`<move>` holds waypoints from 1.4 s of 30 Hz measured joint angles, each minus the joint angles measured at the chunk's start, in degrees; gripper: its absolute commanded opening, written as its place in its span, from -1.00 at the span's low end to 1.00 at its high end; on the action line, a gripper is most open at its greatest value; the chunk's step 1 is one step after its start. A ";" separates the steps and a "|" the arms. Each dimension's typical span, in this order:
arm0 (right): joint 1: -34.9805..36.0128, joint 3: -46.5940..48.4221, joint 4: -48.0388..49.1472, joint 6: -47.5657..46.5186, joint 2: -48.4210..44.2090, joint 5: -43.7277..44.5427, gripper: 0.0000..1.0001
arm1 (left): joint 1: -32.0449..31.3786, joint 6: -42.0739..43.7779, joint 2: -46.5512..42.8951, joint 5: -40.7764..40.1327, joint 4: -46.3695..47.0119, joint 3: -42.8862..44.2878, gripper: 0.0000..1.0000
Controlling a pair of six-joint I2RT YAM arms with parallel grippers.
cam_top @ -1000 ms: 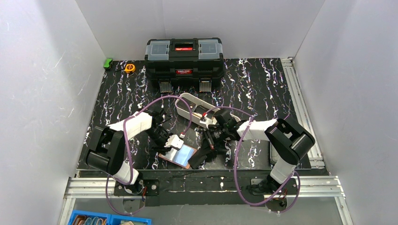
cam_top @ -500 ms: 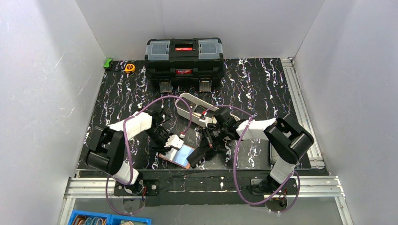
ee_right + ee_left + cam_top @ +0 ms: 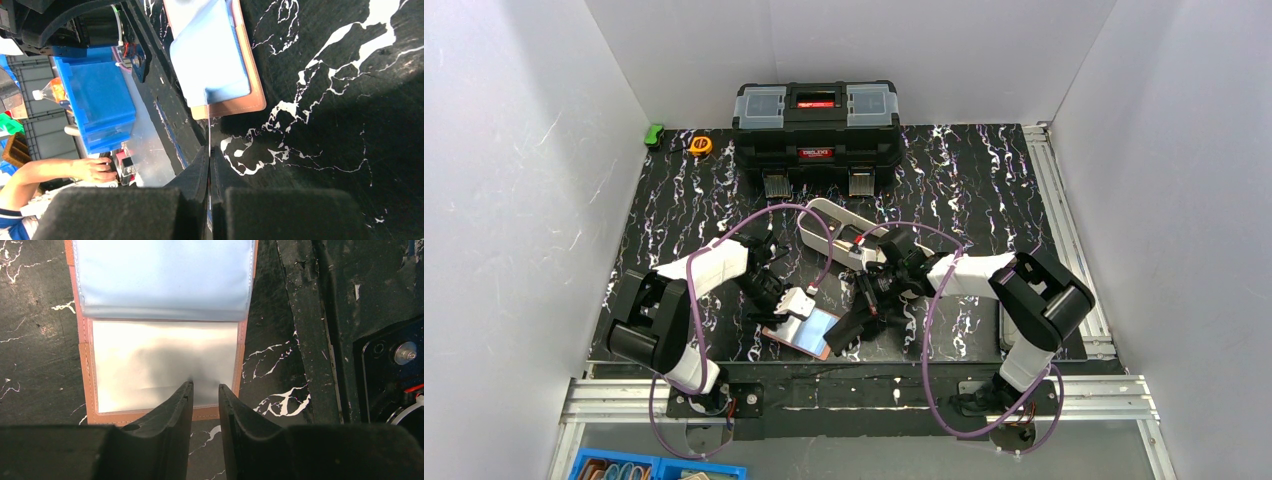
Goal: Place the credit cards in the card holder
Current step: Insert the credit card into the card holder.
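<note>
The card holder point(image 3: 804, 331) lies open near the table's front edge, tan-edged with a pale blue flap and a clear pocket point(image 3: 165, 365). My left gripper point(image 3: 205, 386) hovers over that pocket's near edge, its jaws a narrow gap apart with nothing between them. My right gripper point(image 3: 209, 150) is shut on a credit card point(image 3: 208, 125), seen edge-on as a thin pale line. The card's far end reaches the corner of the card holder point(image 3: 235, 102). In the top view the right gripper point(image 3: 848, 328) sits just right of the wallet.
A white oval tray point(image 3: 834, 225) lies behind the grippers and a black toolbox point(image 3: 816, 120) stands at the back. An orange tape measure point(image 3: 701, 145) and a small green object point(image 3: 655, 134) sit back left. Off the front edge are a blue bin point(image 3: 95, 100) and a person's hand point(image 3: 92, 169).
My right gripper with the card has crept a little left toward the card holder. The left arm and the wallet have stayed put.
</note>
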 measured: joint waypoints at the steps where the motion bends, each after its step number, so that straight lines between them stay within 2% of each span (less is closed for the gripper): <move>1: 0.00 0.11 -0.44 -0.11 -0.13 0.17 -0.97 | 0.00 0.00 0.00 0.00 -0.02 0.00 -0.52; 11: 0.00 0.13 -3.43 -0.87 -1.42 1.42 -0.97 | 0.00 -0.04 0.00 0.00 0.11 0.00 -0.52; 21: -0.04 0.35 1.46 4.92 -1.16 1.84 -0.97 | 0.00 -0.02 0.00 0.00 0.15 0.00 -0.53; 34: 1.40 7.78 2.49 5.31 1.99 1.81 -0.97 | -0.26 -1.27 0.00 0.02 0.11 0.15 -0.57; 42: 2.29 10.97 1.38 5.03 5.53 2.49 -0.97 | 1.90 -5.05 -0.79 1.53 -5.07 7.56 -0.59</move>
